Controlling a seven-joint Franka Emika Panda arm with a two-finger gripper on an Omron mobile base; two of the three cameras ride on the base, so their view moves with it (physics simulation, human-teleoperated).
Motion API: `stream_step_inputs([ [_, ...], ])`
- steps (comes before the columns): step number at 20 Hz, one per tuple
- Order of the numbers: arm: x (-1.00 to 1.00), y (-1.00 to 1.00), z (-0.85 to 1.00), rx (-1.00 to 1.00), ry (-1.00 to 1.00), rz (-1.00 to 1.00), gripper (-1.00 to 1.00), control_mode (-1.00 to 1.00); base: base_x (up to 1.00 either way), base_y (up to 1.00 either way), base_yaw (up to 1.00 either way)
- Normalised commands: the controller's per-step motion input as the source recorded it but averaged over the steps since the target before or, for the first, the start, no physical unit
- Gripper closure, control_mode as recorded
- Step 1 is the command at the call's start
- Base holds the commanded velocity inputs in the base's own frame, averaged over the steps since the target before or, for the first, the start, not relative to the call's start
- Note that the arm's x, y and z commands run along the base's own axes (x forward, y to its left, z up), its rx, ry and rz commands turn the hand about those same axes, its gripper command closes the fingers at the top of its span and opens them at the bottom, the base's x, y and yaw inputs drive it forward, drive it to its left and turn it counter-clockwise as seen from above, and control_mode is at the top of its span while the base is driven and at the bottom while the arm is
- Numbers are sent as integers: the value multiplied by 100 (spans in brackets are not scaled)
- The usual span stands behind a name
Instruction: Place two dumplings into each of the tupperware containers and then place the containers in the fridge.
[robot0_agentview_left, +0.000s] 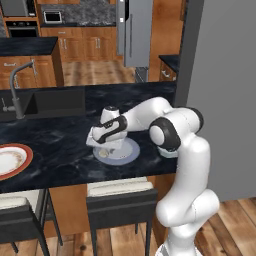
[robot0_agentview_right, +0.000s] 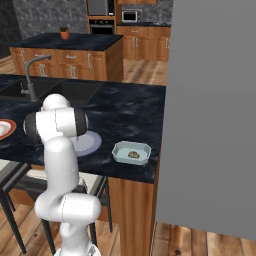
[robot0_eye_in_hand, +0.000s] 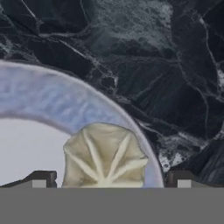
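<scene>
While my white arm reaches left and low over the black marble counter (robot0_agentview_left: 60, 150), its hand hangs just above a round pale blue-grey plate (robot0_agentview_left: 129, 152). My gripper (robot0_eye_in_hand: 109, 183) stands fully open, holding nothing, one fingertip on each side of a pleated beige dumpling (robot0_eye_in_hand: 105, 157) near the plate's rim. To the right, near the counter's edge, a pale blue-grey tupperware container (robot0_agentview_right: 131, 152) holds a dumpling.

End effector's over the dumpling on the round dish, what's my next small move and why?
Probably lower straight down and close. The open end effector has a fingertip on either side of the dumpling on the round dish, and nothing is gripped yet.
</scene>
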Motion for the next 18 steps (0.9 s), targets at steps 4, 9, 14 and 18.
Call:
stream_step_inputs([
  [4, -23, 1, -30, -7, -5, 0, -100, -100, 0, 0, 0],
  [9, 28, 0, -53, -2, -8, 0, -100, -100, 0, 0, 0],
  [14, 29, 0, -57, -1, -7, 0, 100, -100, 0, 0, 0],
  [18, 6, -14, -74, 0, -17, 0, 100, -100, 0, 0, 0],
])
